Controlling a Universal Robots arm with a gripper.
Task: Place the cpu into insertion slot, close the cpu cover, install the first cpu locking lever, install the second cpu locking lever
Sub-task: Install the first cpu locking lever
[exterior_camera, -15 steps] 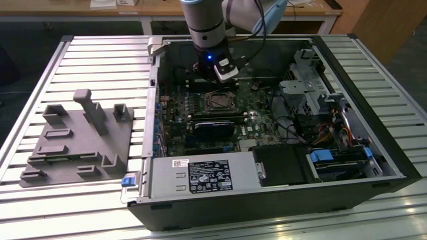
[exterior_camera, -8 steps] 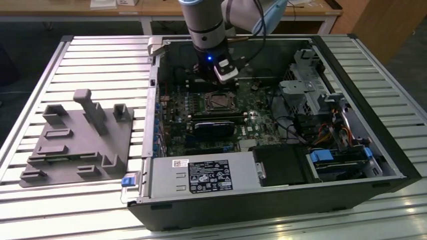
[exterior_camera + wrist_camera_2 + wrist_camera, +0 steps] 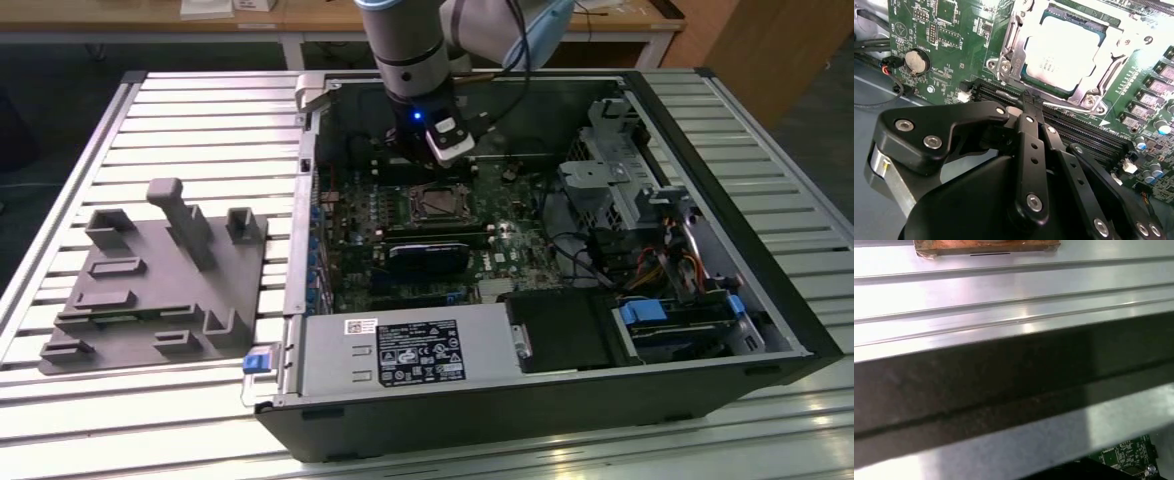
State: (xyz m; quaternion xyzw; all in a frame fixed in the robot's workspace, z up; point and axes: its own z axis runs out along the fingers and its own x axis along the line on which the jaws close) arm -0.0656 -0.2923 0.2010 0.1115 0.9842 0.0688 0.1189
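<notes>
**Socket area, second wrist view.** One cpu (image 3: 1061,52), square with a pale matte metal face, lay seated in the one insertion slot (image 3: 437,203), just beyond the tips of my pincer (image 3: 1031,100). One cpu cover (image 3: 1106,57), a thin bright silver frame, lay flat around it. My black pincer stood narrow, tips together, holding nothing I could see. Two long black ribbed memory slots (image 3: 1089,132) ran beneath its tips on the green board (image 3: 954,30).

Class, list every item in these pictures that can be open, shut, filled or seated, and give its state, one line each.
Chip: seated in the socket, metal face up.
Cover plate: down, framing the chip.
Lever: lying low beside the cover plate; latched or not, cannot tell.
Hand: shut, tips close beside the cover plate.
Computer case: lying flat, side panel off, insides open.
</notes>
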